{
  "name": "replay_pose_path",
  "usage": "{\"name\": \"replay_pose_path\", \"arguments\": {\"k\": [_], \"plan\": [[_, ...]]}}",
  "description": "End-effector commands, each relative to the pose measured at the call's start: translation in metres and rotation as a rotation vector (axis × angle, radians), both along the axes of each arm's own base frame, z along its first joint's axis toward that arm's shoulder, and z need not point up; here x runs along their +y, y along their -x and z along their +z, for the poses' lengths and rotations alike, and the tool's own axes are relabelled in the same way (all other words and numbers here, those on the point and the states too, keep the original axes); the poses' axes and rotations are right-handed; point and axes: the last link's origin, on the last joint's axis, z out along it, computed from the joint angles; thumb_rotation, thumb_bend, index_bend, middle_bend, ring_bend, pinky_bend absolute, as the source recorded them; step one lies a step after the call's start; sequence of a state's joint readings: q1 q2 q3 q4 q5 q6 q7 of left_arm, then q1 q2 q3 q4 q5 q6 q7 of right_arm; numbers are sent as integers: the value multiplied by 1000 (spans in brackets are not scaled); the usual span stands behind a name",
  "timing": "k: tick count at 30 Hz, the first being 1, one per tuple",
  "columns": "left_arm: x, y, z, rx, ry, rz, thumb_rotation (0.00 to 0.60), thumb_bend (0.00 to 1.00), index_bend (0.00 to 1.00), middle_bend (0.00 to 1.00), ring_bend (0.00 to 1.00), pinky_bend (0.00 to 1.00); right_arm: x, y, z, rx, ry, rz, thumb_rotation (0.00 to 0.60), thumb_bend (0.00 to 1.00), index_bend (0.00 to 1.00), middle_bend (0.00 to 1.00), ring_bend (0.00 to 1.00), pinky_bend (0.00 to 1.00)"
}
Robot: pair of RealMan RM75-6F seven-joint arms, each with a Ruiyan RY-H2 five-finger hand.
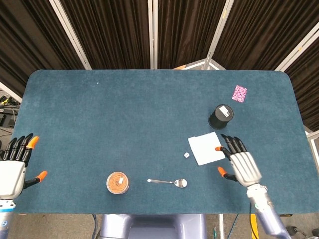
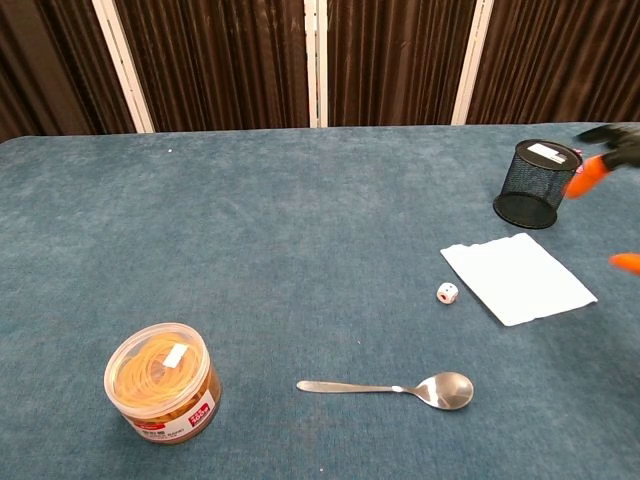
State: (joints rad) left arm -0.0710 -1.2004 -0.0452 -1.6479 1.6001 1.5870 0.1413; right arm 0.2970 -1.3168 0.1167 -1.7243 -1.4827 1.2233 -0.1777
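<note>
My right hand (image 1: 239, 162) hovers with fingers spread just right of the white napkin (image 1: 206, 148), holding nothing; in the chest view only its orange fingertips (image 2: 583, 178) show at the right edge. A small white die (image 1: 186, 155) lies left of the napkin. A metal spoon (image 1: 168, 182) lies near the front edge, bowl to the right. A clear tub of rubber bands (image 1: 117, 182) stands left of the spoon. My left hand (image 1: 14, 167) hangs open off the table's left front corner, holding nothing.
A black mesh cup (image 1: 221, 116) stands behind the napkin, also seen in the chest view as the mesh cup (image 2: 535, 183). A pink patterned card (image 1: 240, 93) lies at the back right. The blue table (image 1: 124, 114) is backed by dark curtains.
</note>
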Motion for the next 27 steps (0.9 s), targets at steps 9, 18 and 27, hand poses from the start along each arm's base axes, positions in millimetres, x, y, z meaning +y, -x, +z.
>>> {"name": "replay_pose_path", "arguments": {"k": [9,18,27], "plan": [[3,4,1,-5,5,14,600,0,0,0,0,0,-36,-41,-55,4,-118,13,600,213,355,47,0,0],[6,6,-1,-7,18,21,600,0,0,0,0,0,-53,-54,-84,10,-174,0,600,213,357,48,0,0],[9,7,-1,-6,23,26,600,0,0,0,0,0,-65,-55,-104,29,-208,-23,600,213,409,70,0,0]]}}
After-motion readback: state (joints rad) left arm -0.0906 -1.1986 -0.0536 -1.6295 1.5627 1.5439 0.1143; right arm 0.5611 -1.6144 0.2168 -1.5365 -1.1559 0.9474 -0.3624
